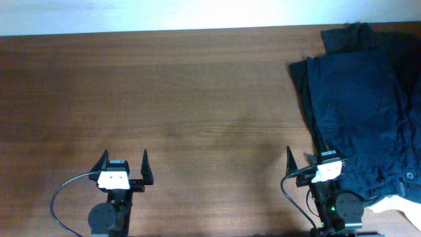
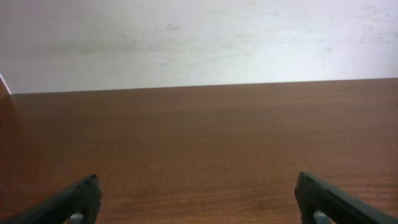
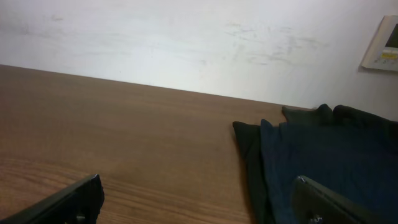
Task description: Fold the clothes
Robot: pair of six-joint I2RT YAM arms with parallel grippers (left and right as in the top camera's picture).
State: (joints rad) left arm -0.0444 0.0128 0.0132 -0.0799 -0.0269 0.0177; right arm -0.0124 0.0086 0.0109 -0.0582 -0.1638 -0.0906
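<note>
A navy-blue pair of shorts [image 1: 358, 105] lies flat at the table's right side, on top of larger black garments [image 1: 348, 38] whose edges stick out at the far end and left. Its waistband button [image 1: 409, 176] is near the front right. The shorts also show in the right wrist view [image 3: 329, 168]. My right gripper [image 1: 308, 157] is open and empty at the shorts' front left edge, its right finger over the cloth. My left gripper [image 1: 124, 162] is open and empty near the front left, far from the clothes; the left wrist view shows only bare wood between its fingers [image 2: 198, 199].
The brown wooden table [image 1: 171, 99] runs to a white wall at the back. A pale cloth or paper [image 1: 395, 207] lies at the front right corner beside the right arm's base. A white wall panel [image 3: 384, 43] hangs at the right.
</note>
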